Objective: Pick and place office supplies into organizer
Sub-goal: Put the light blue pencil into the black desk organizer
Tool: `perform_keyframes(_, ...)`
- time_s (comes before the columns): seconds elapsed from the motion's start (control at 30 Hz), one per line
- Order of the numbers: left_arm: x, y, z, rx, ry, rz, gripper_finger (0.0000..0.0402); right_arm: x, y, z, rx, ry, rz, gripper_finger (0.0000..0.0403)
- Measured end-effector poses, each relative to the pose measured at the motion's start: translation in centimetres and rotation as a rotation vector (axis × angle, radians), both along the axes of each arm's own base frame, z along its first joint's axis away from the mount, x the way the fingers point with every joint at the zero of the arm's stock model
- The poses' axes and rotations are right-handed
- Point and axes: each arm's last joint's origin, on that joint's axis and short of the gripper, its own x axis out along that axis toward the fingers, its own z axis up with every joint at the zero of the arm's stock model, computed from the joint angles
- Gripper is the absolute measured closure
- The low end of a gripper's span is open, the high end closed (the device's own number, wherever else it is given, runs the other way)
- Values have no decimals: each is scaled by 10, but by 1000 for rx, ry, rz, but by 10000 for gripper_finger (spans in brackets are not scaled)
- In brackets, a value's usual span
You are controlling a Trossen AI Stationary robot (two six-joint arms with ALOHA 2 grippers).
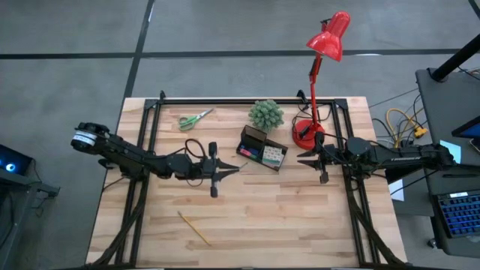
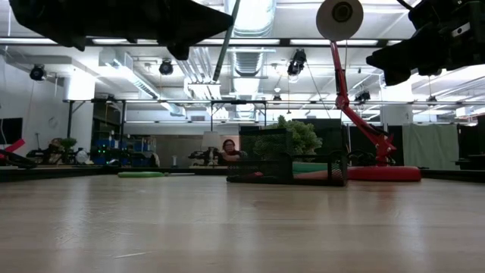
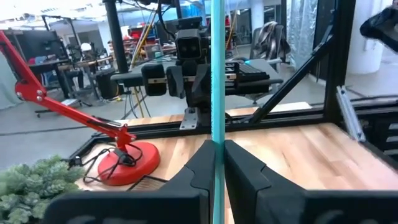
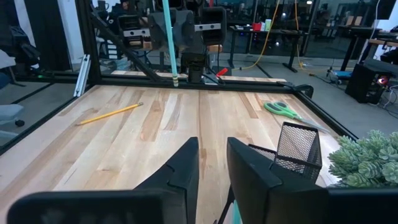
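Observation:
A teal pen (image 3: 217,74) stands nearly upright above the table, with my left gripper (image 1: 237,170) shut on it, left of the black organizer (image 1: 262,148). The organizer holds a white dotted cube (image 1: 273,156) and small pink and blue pieces. Green-handled scissors (image 1: 195,118) lie flat at the far left. A yellow pencil (image 1: 193,227) lies flat near the front edge. My right gripper (image 1: 303,158) waits open right of the organizer, nothing between its fingers. My left gripper pinches the teal pen's shaft (image 3: 217,134) between its two fingers (image 3: 199,168). The fingers reach level from the table's left and lie across the pen. The pen is lifted clear, and its lower tip (image 4: 176,81) hangs above the wood.
A spiky green plant (image 1: 266,114) stands just behind the organizer. A red desk lamp has its round base (image 1: 306,133) at the organizer's far right and its head (image 1: 330,36) beyond the far edge. Bare wood spreads across the table's near half around the pencil.

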Motion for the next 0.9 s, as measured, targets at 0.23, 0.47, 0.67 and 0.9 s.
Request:
perform_keyframes(0.23,0,2,1,57,-10,13,393,0,0,0,0,0,0,319)
perform_keyframes(0.47,1,11,1,96,-9,49,393,0,0,0,0,0,0,324)
perform_keyframes(0.67,4,25,4,158,-14,101,393,0,0,0,0,0,0,334)
perform_keyframes(0.9,5,28,5,159,-28,27,393,0,0,0,0,0,0,328)
